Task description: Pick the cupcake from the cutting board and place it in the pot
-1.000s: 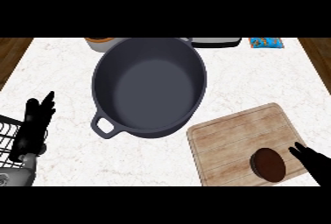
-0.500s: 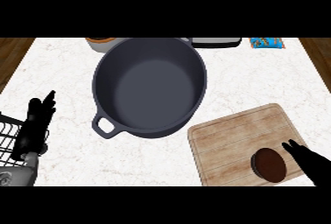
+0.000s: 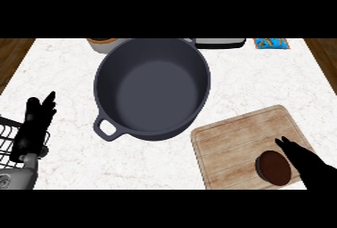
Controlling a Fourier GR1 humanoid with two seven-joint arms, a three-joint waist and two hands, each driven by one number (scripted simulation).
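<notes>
Right of the pot [image 3: 153, 87], down toward the near edge, the cutting board [image 3: 227, 140] is lying on the counter [image 3: 66, 75], and the cupcake [image 3: 273, 167] is sitting on the board's near right corner. It is showing as a dark brown disc with a slightly paler rim on its left side, lying low and rounded; whether it is upright or tipped is hard to say from above.

Coming in beside it, the right hand [image 3: 309, 162] is sitting just right of the cupcake, fingers extended and pointing back toward the pot, nothing in its hold. Whether it is touching the cupcake, I cannot tell.

Left of the pot, the left hand [image 3: 38, 116] is resting at the counter's edge, fingers up and relaxed, holding nothing, above a black wire rack [image 3: 10, 138].

Now the risks. The cupcake is lying close to the board's corner, so a sideways nudge from those straight fingers could be pushing it off the board before any grasp closes. Being small and rounded, it could be rolling or slipping from a shallow pinch. The pot is standing well apart from the cupcake, and its high rim could be catching a low carry.
</notes>
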